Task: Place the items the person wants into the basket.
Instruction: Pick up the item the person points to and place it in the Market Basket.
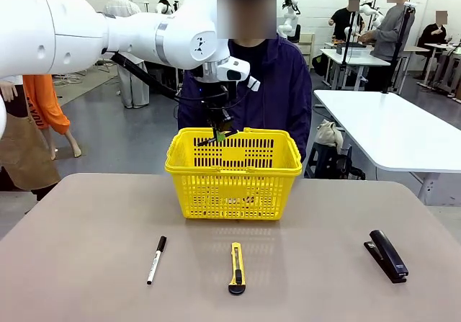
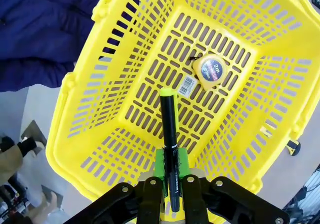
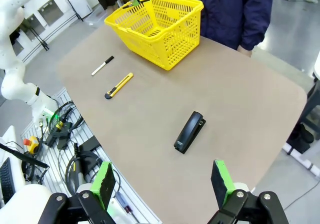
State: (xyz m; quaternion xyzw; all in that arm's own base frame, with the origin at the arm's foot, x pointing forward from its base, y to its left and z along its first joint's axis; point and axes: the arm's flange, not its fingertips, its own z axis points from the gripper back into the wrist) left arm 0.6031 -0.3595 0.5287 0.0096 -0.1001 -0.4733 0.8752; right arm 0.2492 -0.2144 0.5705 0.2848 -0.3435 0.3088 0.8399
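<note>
Left wrist view: left gripper [image 2: 170, 170] clamped on the black pen [image 2: 168, 129], its yellow tip pointing into the yellow basket [image 2: 61, 119]. The tape measure [image 2: 211, 69] lies on the basket floor, just past the pen tip. Front view adds the table: utility knife [image 1: 237, 268] in front of the basket, white marker [image 1: 156, 259] left, stapler [image 1: 387, 255] right. Right gripper [image 3: 162, 184] jaws wide apart, nothing between them, stapler well ahead.

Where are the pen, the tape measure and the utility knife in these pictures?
pen [image 2: 169, 134]: left wrist view, middle of its black barrel.
tape measure [image 2: 212, 69]: left wrist view, its round face label.
utility knife [image 1: 237, 264]: front view, middle of its yellow body.
</note>
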